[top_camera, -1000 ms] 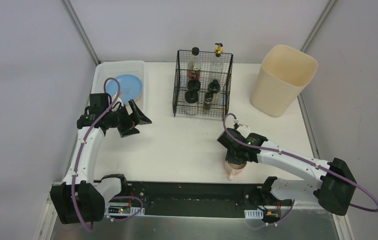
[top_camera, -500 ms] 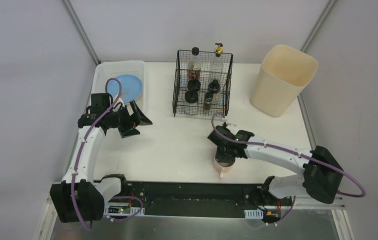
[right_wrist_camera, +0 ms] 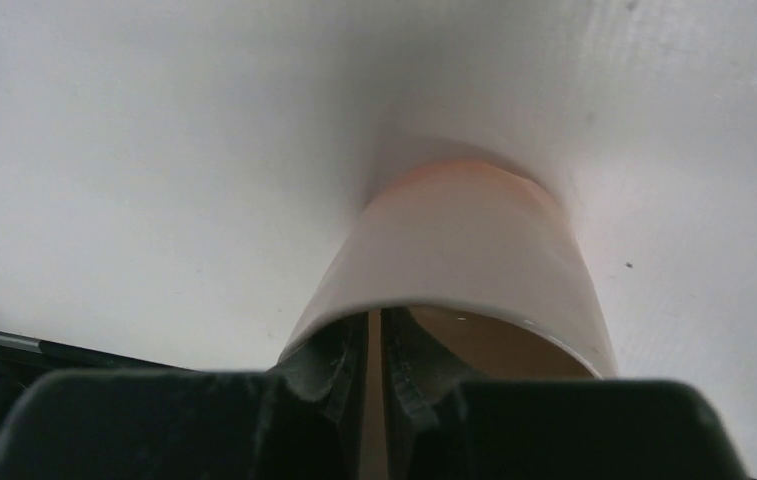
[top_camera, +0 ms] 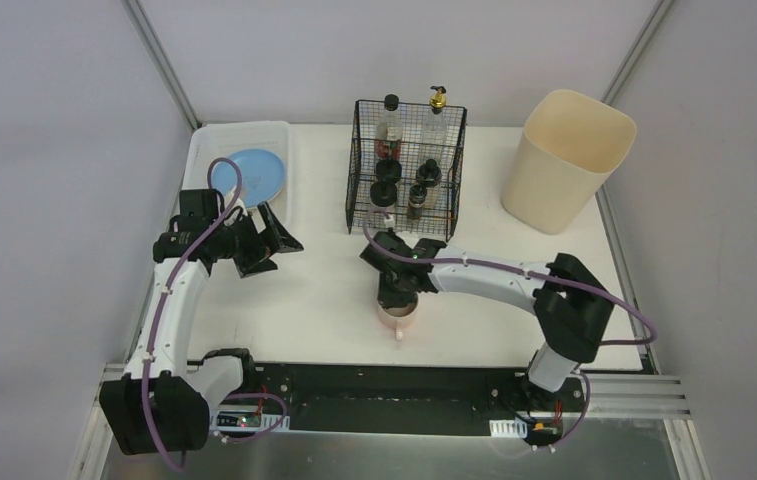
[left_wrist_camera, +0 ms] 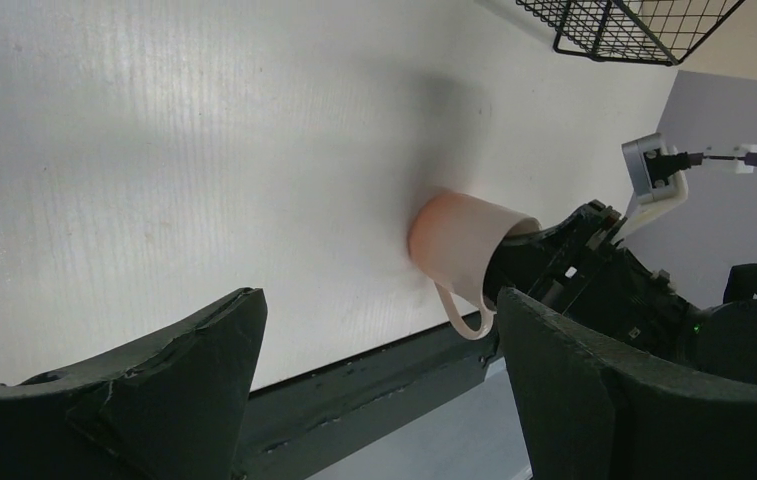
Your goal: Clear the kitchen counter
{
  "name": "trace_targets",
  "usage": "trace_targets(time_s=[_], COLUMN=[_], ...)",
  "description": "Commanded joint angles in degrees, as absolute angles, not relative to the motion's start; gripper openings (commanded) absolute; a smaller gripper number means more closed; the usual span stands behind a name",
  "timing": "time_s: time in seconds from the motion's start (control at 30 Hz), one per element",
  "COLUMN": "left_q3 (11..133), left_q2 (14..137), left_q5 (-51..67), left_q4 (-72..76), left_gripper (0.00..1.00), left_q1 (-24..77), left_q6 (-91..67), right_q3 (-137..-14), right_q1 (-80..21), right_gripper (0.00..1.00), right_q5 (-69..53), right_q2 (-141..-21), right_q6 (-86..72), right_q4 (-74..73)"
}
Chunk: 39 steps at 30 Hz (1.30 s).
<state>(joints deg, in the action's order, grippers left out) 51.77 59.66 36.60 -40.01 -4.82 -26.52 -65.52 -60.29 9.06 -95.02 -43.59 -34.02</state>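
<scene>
The pink mug (top_camera: 397, 320) is pinched by its wall in the right gripper (top_camera: 397, 292), just in front of the wire basket (top_camera: 406, 175), low over the kitchen counter (top_camera: 319, 290). It is judged the last loose item to be put away. A blue plate (top_camera: 250, 172) is seen in the tray (top_camera: 244, 128) left of the basket. The left gripper (top_camera: 266, 240) is held spread and empty, also left of the basket. The matte white counter is enclosed by pale walls, and a beige bin (top_camera: 564, 160) is set right of the basket.

White kitchen counter (top_camera: 324, 290), tray (top_camera: 254, 127) back left, wire basket (top_camera: 359, 190) centre, beige bin (top_camera: 564, 165) right
</scene>
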Motion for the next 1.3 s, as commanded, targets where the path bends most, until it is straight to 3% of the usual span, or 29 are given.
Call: trace_targets(time_s=[0.0, 0.37, 0.57, 1.0, 1.27], left_q3=[51.8, 51.9, 51.6, 51.4, 54.0], left_q2=[56.4, 51.9, 49.4, 47.9, 50.0], left_q5=[34.1, 30.3, 30.1, 38.0, 30.3], left_q4=[-42.0, -44.7, -45.6, -46.7, -52.0], left_gripper=[0.88, 0.89, 0.98, 0.99, 0.94], left_q1=[-4.4, -4.3, -4.4, -4.2, 2.4], left_q6=[-26.2, -27.9, -28.7, -27.3, -26.2], right_q3=[-72.4, -86.5, -92.0, -87.9, -80.0], right_q1=[-61.6, -64.1, -65.2, -65.3, -65.3], right_gripper=[0.12, 0.12, 0.11, 0.17, 0.19], right_q5=[6.2, 1.1, 1.0, 10.8, 14.9], right_q2=[-100.6, -112.5, -115.0, -100.7, -88.5], right_q6=[-42.2, -40.4, -38.9, -37.1, -36.7], right_q4=[-31.9, -31.0, -33.0, -36.0, -37.2])
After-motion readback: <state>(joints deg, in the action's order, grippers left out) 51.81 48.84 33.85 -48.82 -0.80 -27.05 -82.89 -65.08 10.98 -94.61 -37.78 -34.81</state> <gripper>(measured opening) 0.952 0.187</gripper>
